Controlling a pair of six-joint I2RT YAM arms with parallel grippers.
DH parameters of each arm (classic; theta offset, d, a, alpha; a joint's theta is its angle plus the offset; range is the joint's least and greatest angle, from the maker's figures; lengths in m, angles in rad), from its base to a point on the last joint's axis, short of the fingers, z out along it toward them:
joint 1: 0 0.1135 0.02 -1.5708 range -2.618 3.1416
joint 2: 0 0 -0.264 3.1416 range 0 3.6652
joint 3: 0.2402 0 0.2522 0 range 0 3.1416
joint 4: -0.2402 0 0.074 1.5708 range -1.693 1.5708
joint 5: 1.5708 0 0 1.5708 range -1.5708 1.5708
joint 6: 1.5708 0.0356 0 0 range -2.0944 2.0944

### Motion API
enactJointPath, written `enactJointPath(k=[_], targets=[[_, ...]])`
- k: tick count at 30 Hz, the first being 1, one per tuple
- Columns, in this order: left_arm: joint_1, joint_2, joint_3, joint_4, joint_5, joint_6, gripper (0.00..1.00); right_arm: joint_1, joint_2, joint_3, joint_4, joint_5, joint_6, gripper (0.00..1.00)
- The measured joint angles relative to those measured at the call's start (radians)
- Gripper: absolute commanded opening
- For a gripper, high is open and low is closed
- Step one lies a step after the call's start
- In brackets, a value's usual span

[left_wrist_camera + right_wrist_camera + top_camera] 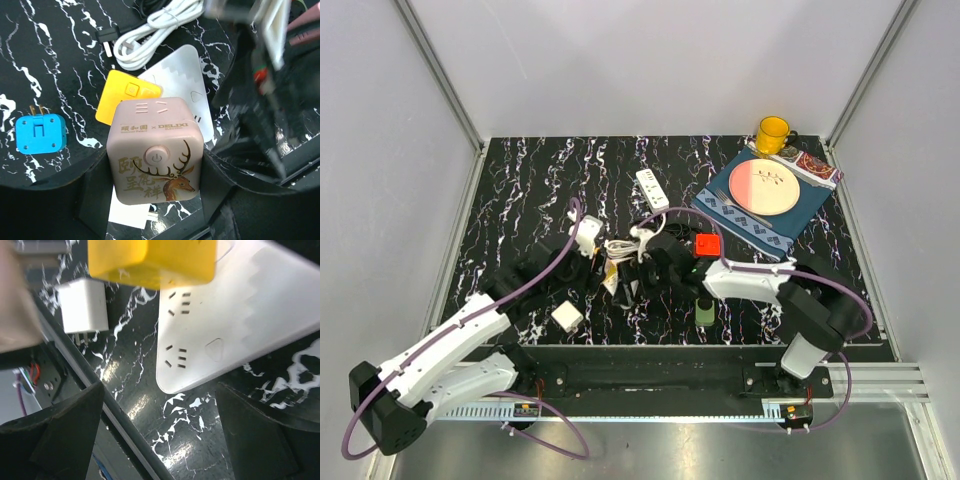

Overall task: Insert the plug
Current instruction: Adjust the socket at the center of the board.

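Note:
My left gripper [156, 197] is shut on a pink cube plug [155, 150] with a deer print and a round power button, one finger on each side. Below it lies a white power strip [192, 82] with a yellow cube adapter [125, 95] sitting on it. In the right wrist view the same power strip [250, 325] shows free sockets, and the yellow cube adapter [155, 260] is at its top. My right gripper [160, 435] is open above bare table just off the strip's end. From above, the left gripper [587, 238] and right gripper [636, 272] face each other mid-table.
A blue adapter [40, 132] lies left of the strip; a coiled white cable [155, 27] and a black plug [105, 37] lie beyond it. A white cube charger [566, 317], red cube [708, 245], second strip [652, 188], plate [767, 187] and yellow mug [772, 133] stand around.

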Motion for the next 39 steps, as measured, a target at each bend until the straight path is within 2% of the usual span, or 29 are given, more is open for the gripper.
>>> enactJointPath(k=[3, 8, 13, 19, 25, 28, 29, 33, 34, 39], targets=[[0.0, -0.007, -0.033, 0.021, 0.033, 0.006, 0.0, -0.036, -0.075, -0.026, 0.013, 0.031, 0.056, 0.93], [0.0, -0.004, -0.102, 0.076, 0.112, 0.006, 0.0, -0.16, -0.164, -0.114, 0.131, 0.038, 0.211, 0.88], [0.0, 0.014, -0.164, 0.146, 0.153, 0.004, 0.0, -0.18, -0.126, -0.134, 0.206, 0.043, 0.342, 0.84], [0.0, 0.045, -0.194, 0.19, 0.172, -0.003, 0.0, -0.178, -0.045, -0.176, 0.309, 0.129, 0.479, 0.8], [0.0, 0.049, -0.195, 0.225, 0.174, -0.011, 0.0, -0.176, 0.034, -0.206, 0.389, 0.171, 0.551, 0.78], [0.0, 0.05, -0.208, 0.251, 0.174, -0.022, 0.0, -0.172, 0.062, -0.207, 0.45, 0.166, 0.567, 0.72], [0.0, 0.051, -0.214, 0.258, 0.174, -0.026, 0.0, -0.172, 0.074, -0.207, 0.472, 0.164, 0.573, 0.7], [0.0, 0.063, -0.237, 0.284, 0.173, -0.036, 0.0, -0.17, 0.117, -0.209, 0.542, 0.152, 0.593, 0.48], [0.0, 0.065, -0.243, 0.289, 0.173, -0.037, 0.0, -0.17, 0.126, -0.214, 0.559, 0.15, 0.598, 0.34], [0.0, 0.098, -0.246, 0.3, 0.177, -0.031, 0.0, -0.168, 0.129, -0.225, 0.618, 0.137, 0.591, 0.14]])
